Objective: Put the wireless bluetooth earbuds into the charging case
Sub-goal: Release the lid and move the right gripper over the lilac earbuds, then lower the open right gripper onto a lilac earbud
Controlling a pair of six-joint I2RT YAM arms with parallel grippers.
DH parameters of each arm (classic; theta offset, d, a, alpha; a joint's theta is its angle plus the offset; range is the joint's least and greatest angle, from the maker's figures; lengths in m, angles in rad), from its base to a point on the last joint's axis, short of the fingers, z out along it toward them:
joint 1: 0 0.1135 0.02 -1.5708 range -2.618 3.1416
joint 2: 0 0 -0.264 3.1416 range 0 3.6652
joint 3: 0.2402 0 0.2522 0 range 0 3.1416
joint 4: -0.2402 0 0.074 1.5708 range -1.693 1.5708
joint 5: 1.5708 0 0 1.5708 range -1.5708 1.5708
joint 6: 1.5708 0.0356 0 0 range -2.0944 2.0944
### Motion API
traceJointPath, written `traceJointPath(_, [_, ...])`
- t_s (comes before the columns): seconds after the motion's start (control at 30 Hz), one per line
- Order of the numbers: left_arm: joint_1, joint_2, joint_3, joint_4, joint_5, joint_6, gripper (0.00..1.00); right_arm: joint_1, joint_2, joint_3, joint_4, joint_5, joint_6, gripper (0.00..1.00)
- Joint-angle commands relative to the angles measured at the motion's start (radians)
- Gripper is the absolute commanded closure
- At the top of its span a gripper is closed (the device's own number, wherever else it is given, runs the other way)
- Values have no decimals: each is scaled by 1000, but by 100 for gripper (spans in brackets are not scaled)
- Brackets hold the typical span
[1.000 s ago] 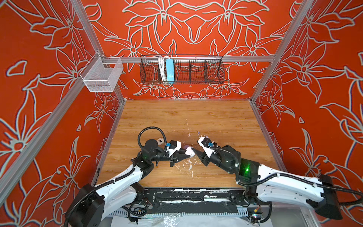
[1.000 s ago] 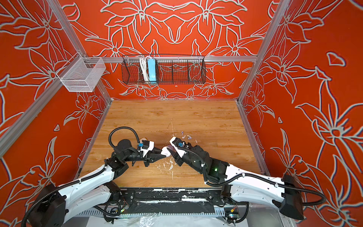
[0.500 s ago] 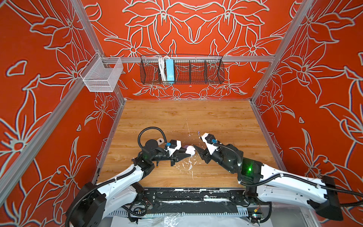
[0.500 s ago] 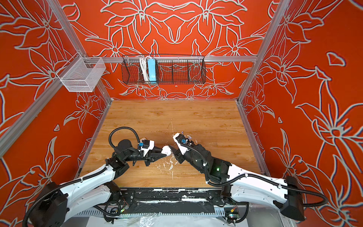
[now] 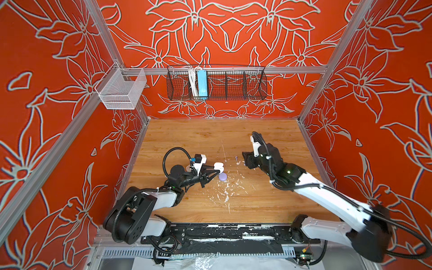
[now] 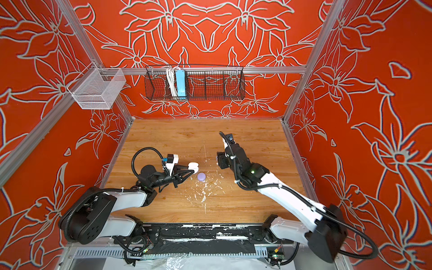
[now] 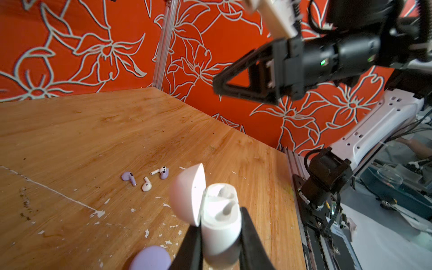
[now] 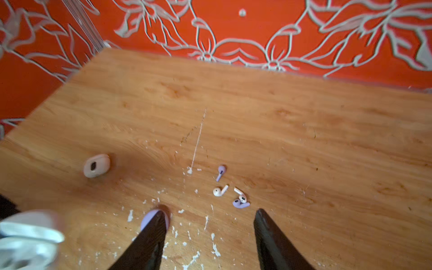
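Between the fingers of your right claw (image 8: 210,211) nothing is held: the jaws stand wide apart, hanging above the worktop (image 8: 304,131). Just ahead of the tips, within the gap's width, lie 4 earbuds (image 7: 146,186) in a loose cluster. Nearest, a white bud (image 8: 219,191) lies flat, its stem slanting away from the claw, oblique to the closing line; you will likely need a wrist turn to close across it. Beside it a second white bud (image 8: 241,197) touches a lavender bud (image 8: 240,204). Beyond them a far lavender bud (image 8: 221,172) points its stem back at the claw. Farther off, your left claw (image 7: 218,218) is clamped on the white charging case (image 7: 221,236), lid open, wells facing up, so the right arm is nearer the buds.
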Motion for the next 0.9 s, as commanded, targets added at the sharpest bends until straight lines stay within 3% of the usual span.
traceJointPath(0.0, [4,-64,31,-47,-31,-12,100,-49,120,53,-79,-151,53,37])
traceJointPath(0.1, [-2,-170,21,-175,-95,47,100,-68,228,93,-61,-165,52,38])
traceJointPath(0.23, [-16,-300,-2,-310,-212,119,100,-93,362,164,-123,-99,61,39])
traceJointPath(0.33, [-18,-350,-27,-317,-262,128,100,-127,420,162,-102,-114,90,42])
traceJointPath(0.87, [-22,-415,-21,-372,-272,152,100,-186,545,150,-94,-106,110,66])
